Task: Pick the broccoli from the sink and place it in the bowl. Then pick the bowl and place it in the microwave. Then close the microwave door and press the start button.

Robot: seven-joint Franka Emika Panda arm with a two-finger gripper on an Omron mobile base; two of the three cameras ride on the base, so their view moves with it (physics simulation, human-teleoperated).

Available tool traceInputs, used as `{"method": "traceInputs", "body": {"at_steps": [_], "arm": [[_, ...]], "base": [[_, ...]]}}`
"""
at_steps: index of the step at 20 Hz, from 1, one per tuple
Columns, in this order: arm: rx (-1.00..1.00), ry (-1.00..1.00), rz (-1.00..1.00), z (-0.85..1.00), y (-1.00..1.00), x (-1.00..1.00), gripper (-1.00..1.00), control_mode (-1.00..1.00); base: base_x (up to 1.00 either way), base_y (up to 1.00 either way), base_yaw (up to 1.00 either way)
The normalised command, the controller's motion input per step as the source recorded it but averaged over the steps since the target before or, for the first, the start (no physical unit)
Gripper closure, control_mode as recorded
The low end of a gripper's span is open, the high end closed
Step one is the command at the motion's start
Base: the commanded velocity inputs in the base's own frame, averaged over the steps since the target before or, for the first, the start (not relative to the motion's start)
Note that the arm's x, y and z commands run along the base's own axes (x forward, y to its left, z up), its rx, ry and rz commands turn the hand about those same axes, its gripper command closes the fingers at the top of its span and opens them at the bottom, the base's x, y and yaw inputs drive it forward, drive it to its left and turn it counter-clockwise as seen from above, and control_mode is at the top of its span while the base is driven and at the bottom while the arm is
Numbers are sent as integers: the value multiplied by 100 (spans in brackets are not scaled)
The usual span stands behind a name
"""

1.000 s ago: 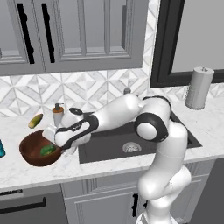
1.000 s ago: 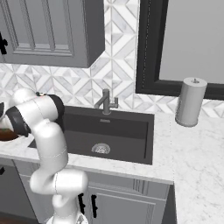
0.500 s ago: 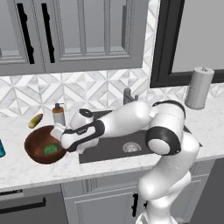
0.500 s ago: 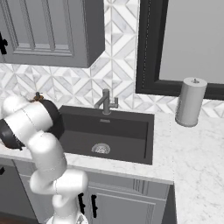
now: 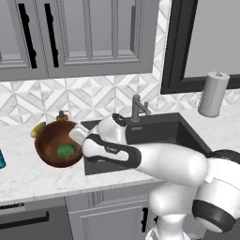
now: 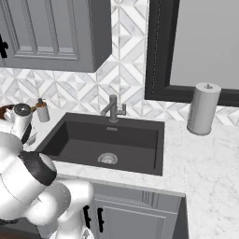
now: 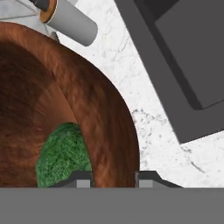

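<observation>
- one step done, i judge: broccoli (image 7: 63, 151) sits inside bowl (image 5: 51, 145).
- gripper (image 7: 114, 178) jaws straddle the bowl's rim wall, pinching it for the lift toward the microwave.

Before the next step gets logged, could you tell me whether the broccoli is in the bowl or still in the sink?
In the bowl. The green broccoli lies inside the brown bowl; the sink holds no food.
</observation>
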Motion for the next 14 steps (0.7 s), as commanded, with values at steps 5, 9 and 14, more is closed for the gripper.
{"method": "traceInputs", "body": {"at_steps": [5,9,14], "arm": [[0,1,0,100,-41,-54,100,-100],[0,14,0,100,-44,-43,100,-100],[0,19,0,100,-70,-22,100,-100]], "base": [[0,0,0],[0,0,0],[0,0,0]]}}
